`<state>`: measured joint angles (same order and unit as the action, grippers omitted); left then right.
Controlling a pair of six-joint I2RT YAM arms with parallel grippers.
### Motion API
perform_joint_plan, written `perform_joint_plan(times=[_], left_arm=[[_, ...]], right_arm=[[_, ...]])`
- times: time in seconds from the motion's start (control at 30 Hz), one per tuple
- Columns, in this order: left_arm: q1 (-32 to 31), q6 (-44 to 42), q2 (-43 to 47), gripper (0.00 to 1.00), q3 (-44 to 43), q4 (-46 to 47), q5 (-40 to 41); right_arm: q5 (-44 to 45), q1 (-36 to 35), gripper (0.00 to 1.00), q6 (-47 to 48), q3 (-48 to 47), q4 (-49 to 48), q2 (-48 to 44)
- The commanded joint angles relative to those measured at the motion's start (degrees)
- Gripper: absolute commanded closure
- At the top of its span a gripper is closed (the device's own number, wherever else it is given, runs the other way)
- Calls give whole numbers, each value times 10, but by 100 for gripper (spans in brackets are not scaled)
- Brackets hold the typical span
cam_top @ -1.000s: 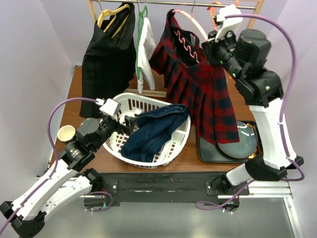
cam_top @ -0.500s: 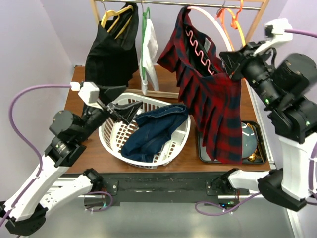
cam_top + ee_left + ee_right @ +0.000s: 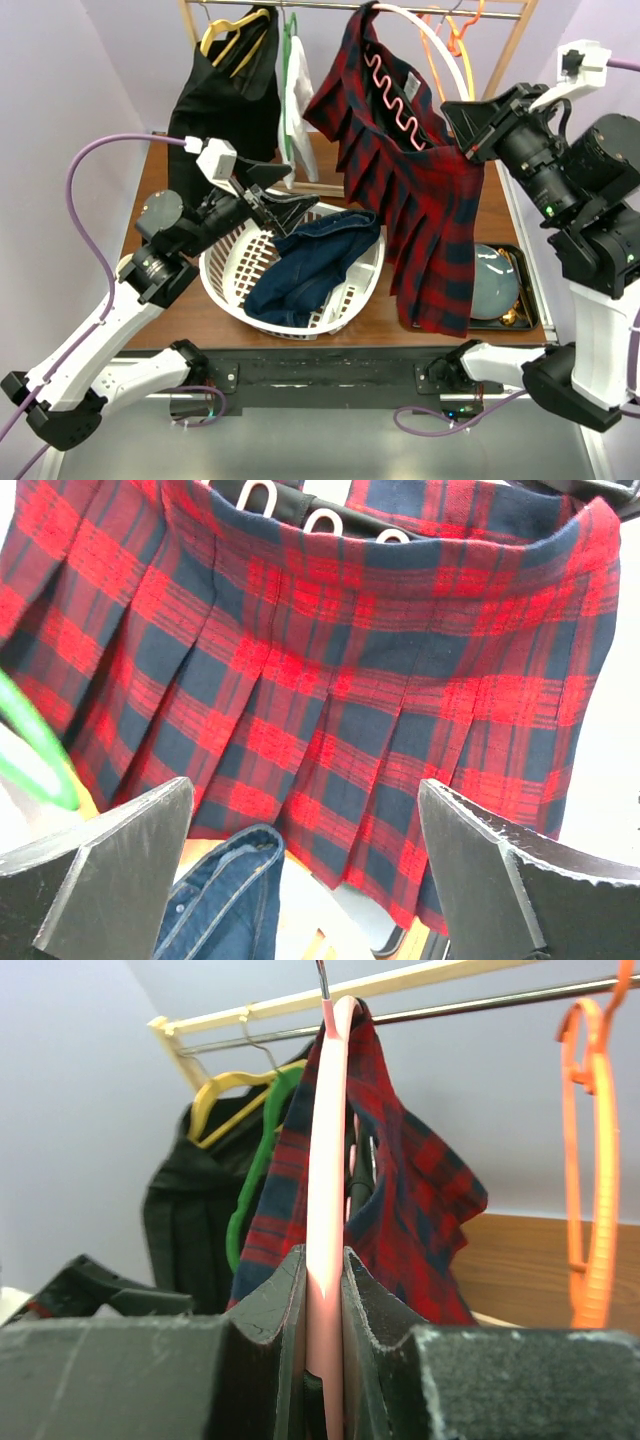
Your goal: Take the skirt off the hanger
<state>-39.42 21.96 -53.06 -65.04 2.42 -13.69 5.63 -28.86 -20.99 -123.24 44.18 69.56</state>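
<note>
Lavender walls (image 3: pixel 80 100) back the wooden clothes rail (image 3: pixel 330 6), beneath which my right gripper (image 3: pixel 322 1290) pinches the pink plastic hanger (image 3: pixel 325 1160) bearing the red-and-navy plaid pleated skirt (image 3: pixel 420 200); next, I reckon, my wide-spread left gripper (image 3: pixel 290 190) must grab its cloth.

Red-navy plaid skirt (image 3: pixel 420 190), pink hanger (image 3: pixel 326 1190)

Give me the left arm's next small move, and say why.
Probably ease the left gripper forward and close it on the pleats of the skirt. Its jaws stand open, facing the pleats without touching them, while the right gripper is shut on the pink hanger that carries the skirt.
</note>
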Motion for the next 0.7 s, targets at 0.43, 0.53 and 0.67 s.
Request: perform_joint_plan(times=[0.43, 0.53, 0.67], left_arm=[[-44, -3, -52, 1, -72, 54, -30], [-83, -14, -68, 1, -84, 69, 3], [-174, -49, -90, 0, -93, 80, 75]], right_arm=[[-54, -1, 100, -119, 125, -373, -87], [-54, -1, 100, -146, 108, -395, -57], [-48, -1, 100, -164, 70, -411, -22]])
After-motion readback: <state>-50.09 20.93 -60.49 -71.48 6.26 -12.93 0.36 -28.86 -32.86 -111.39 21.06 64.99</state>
